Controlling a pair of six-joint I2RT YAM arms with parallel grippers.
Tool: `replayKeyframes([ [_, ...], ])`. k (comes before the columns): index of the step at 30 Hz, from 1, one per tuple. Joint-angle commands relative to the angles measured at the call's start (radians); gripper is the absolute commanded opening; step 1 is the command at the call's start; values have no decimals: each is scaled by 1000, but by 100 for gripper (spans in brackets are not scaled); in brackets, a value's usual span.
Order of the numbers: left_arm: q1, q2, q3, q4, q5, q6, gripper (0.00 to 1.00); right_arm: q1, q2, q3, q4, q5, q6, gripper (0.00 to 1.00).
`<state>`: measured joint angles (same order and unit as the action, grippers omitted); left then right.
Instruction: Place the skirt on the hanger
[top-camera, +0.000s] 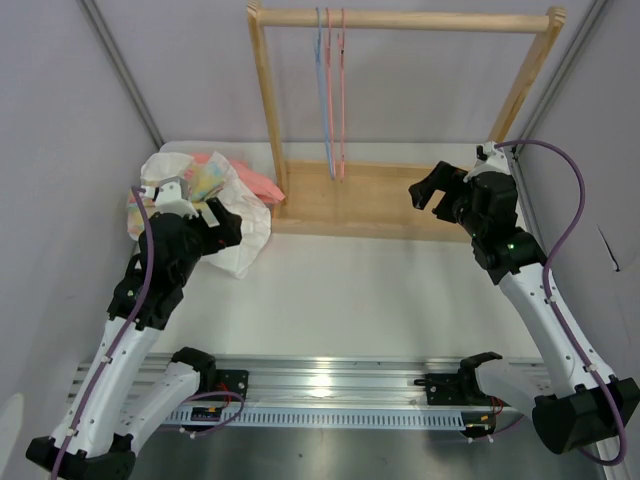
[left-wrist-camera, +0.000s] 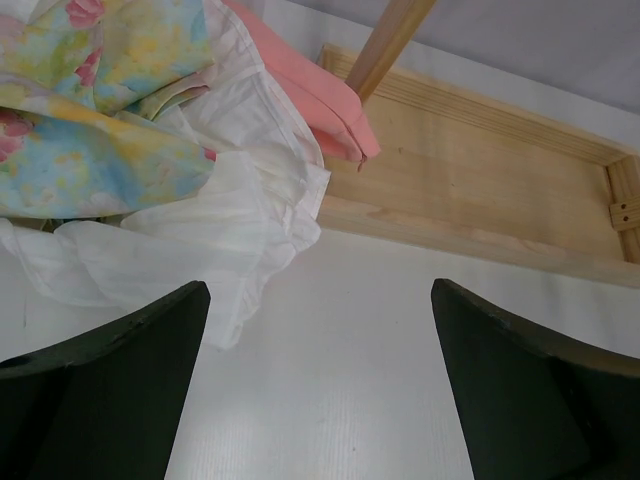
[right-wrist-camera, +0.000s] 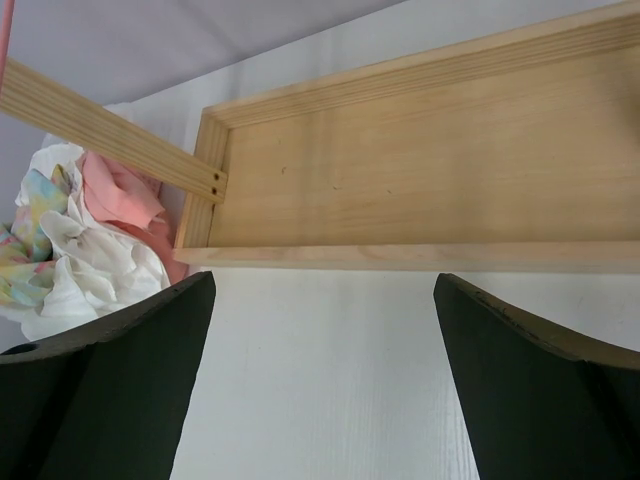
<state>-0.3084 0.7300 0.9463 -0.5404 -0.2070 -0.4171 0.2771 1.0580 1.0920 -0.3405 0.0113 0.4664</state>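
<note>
1. Dark, smooth, curved fingers (left-wrist-camera: 110, 400) of the left gripper (left-wrist-camera: 320, 287) are being held wide apart with nothing between them, above the matte white table (left-wrist-camera: 330, 380).
2. Just beyond that gripper, a heap of cloth is being shown at the table's far left. The skirt (left-wrist-camera: 90, 130), soft crumpled fabric in yellow and light blue with pink flowers, is lying on top of it.
3. Under and beside the skirt, a thin white cloth (left-wrist-camera: 200, 240) is being seen spread out in wrinkles, with a gathered, frilly edge nearest the fingers.
4. A plain salmon-pink garment (left-wrist-camera: 335, 115) is being seen folded at the heap's right side, reaching the foot of the rack's left post.
5. The right gripper (top-camera: 432, 190) is likewise being held wide and empty, near the right end of the rack (top-camera: 400, 20).
6. The rack is being shown as pale, grained wood: a shallow rectangular tray (right-wrist-camera: 420, 150) as base, two slanted posts and a round top bar.
7. The hanger (top-camera: 324, 90), thin, light blue and wire-like, is hanging from that bar left of its middle, just beside a pink hanger (top-camera: 341, 90) of the same shape. It is well apart from the skirt.
8. A ribbed aluminium rail (top-camera: 330, 385) is being seen along the near edge, bearing both white arms, and purple cables (top-camera: 575, 200) are being carried along them.
</note>
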Motion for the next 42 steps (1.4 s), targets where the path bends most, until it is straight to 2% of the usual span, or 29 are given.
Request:
replayKeyframes([
  [1, -5, 0, 25, 5, -23, 9, 100, -4, -29, -14, 21, 6, -9, 99],
  [6, -5, 12, 32, -12, -66, -8, 99, -6, -29, -20, 18, 6, -17, 99],
  [9, -5, 42, 49, -44, -144, -49, 99, -6, -24, -24, 23, 6, -17, 99],
  [15, 5, 186, 126, -99, -337, -133, 99, -7, -15, -40, 41, -1, 0, 99],
  [21, 25, 293, 158, -90, -384, -198, 96, -9, -7, -44, 35, -1, 5, 99],
  [24, 54, 348, 175, -96, -430, -221, 92, -10, -9, -49, 37, -28, 5, 100],
  [26, 98, 370, 181, -96, -433, -241, 88, -12, -9, -50, 35, -31, 6, 99],
  [32, 224, 465, 195, -32, -353, -267, 86, -16, -7, -58, 43, -48, 3, 99],
  [42, 292, 698, 325, 7, -328, -295, 87, -24, -9, -44, 37, -80, 2, 100],
])
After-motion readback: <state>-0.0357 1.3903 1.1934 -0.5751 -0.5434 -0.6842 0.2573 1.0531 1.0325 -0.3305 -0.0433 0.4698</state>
